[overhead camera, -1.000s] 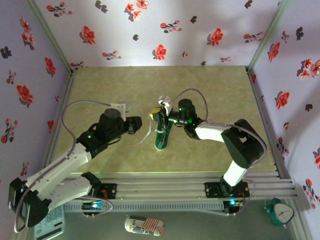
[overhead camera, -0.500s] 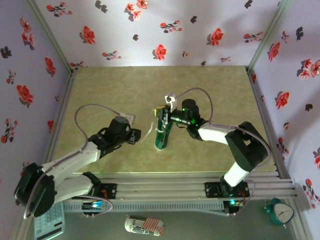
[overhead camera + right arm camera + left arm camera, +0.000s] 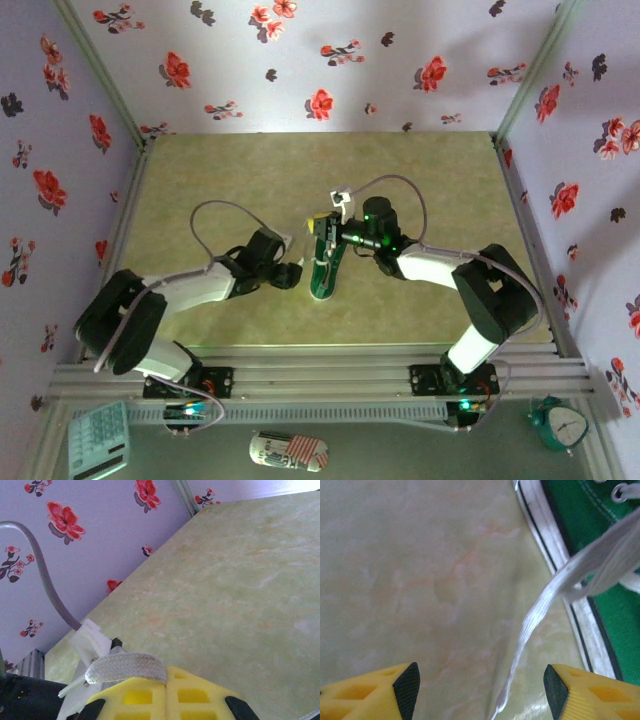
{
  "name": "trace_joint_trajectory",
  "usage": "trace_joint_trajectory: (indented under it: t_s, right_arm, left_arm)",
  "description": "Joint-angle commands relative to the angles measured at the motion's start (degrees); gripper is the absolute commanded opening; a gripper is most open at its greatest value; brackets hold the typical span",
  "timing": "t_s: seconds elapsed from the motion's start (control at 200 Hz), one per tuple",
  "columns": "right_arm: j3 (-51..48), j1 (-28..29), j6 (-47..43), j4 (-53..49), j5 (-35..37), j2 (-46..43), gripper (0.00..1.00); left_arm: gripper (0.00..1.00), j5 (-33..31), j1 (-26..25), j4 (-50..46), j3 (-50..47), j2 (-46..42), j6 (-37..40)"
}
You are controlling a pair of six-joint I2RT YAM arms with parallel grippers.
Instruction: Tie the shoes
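Jaws of the left gripper (image 3: 480, 687) stand parted, a slack white lace (image 3: 540, 605) hanging between them; the green sneaker (image 3: 615, 610) lies just to their right on the desk (image 3: 420, 580); right gripper (image 3: 167, 677) jaws clench a lace loop (image 3: 125, 667).

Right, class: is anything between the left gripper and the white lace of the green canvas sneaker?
Nothing visible. The flat white lace trails from the green canvas sneaker down between the open yellow fingers of the left gripper, over bare marbled tabletop.
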Motion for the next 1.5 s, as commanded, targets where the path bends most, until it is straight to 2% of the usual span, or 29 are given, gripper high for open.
trace_joint_trajectory:
  t_s: [0.0,0.33,0.575,0.725,0.785,0.88,0.94,1.055,1.25,1.495]
  right_arm:
    - [1.9,-0.2,0.6,-1.0,-0.2,-0.7,0.00]
    - [1.9,-0.4,0.2,-1.9,-0.2,-0.8,0.00]
    - [1.9,-0.6,-0.2,-2.0,-0.2,-0.8,0.00]
    - [1.9,-0.6,-0.2,-2.0,0.0,-0.8,0.00]
    - [1.7,-0.6,-0.1,-2.0,0.2,-0.9,0.00]
    - [1.1,-0.6,0.1,-1.7,1.7,-1.3,0.00]
    - [0.6,-0.7,0.1,-1.9,3.1,-2.0,0.00]
    - [-0.4,-1.1,0.1,-5.2,8.8,-4.5,0.00]
    - [-3.7,-1.7,-0.4,-9.9,18.7,-10.8,0.00]
    - [-7.2,-2.9,-1.6,-18.9,27.2,-18.7,0.00]
  left_arm:
    - [0.70,0.8,-0.7,1.5,2.7,2.6,2.9]
    - [0.58,-0.3,-2.3,-0.4,5.5,8.4,4.5]
    - [0.53,-6.8,-5.2,-4.1,8.5,13.0,4.7]
    - [0.38,-11.2,-6.5,-5.9,9.3,14.2,4.2]
    - [0.28,-12.1,-6.6,-6.0,8.9,13.6,3.5]
    - [0.09,-13.5,-6.6,-6.1,7.5,10.6,2.1]
    - [0.04,-14.4,-6.5,-6.6,6.7,8.1,1.0]
    - [0.01,-16.0,-6.2,-7.0,4.3,2.0,-1.3]
    - [0.00,-14.6,-4.0,-7.4,0.2,-8.3,-4.2]
    - [0.00,-10.4,4.5,-10.4,-2.5,-15.8,-9.1]
